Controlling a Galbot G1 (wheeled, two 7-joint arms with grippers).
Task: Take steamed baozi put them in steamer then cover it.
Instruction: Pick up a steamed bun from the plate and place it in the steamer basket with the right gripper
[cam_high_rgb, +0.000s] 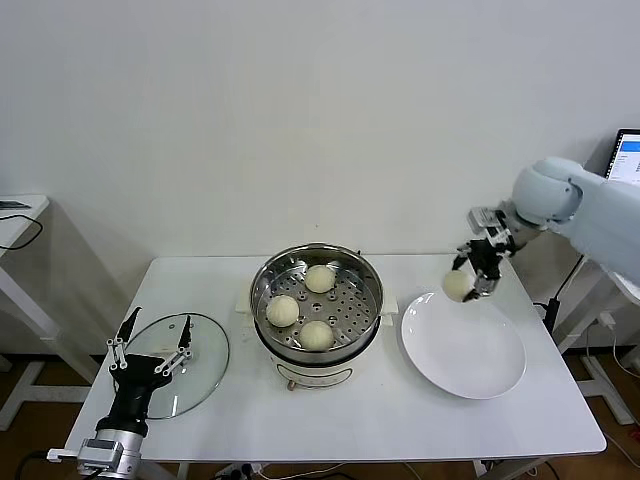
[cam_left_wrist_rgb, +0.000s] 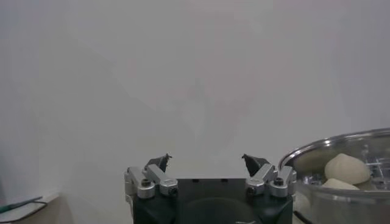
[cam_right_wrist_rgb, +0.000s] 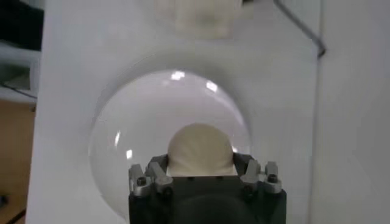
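Note:
The steamer (cam_high_rgb: 268, 283) stands mid-table on its cream base, with three steamed baozi (cam_high_rgb: 320, 278) on the perforated tray. A fourth baozi (cam_high_rgb: 457, 287) hangs above the far edge of the white plate (cam_high_rgb: 470, 365), and my right gripper (cam_high_rgb: 472, 277) is shut on it. The right wrist view shows that baozi (cam_right_wrist_rgb: 200, 146) between the right gripper's (cam_right_wrist_rgb: 200, 163) jaws, over the plate (cam_right_wrist_rgb: 122, 140). The cover (cam_high_rgb: 208, 358), a glass lid, lies flat at the table's left. My left gripper (cam_high_rgb: 152, 335) stands open high above it, holding nothing. In the left wrist view the left gripper (cam_left_wrist_rgb: 207, 159) is empty, with the steamer (cam_left_wrist_rgb: 341, 146) beside it.
The white table (cam_high_rgb: 400, 425) ends close in front of the lid and plate. A side table (cam_high_rgb: 20, 212) stands off to the left, and a laptop screen (cam_high_rgb: 627, 155) shows at the right edge. A dark cable (cam_right_wrist_rgb: 298, 27) runs past the steamer's base (cam_right_wrist_rgb: 204, 15).

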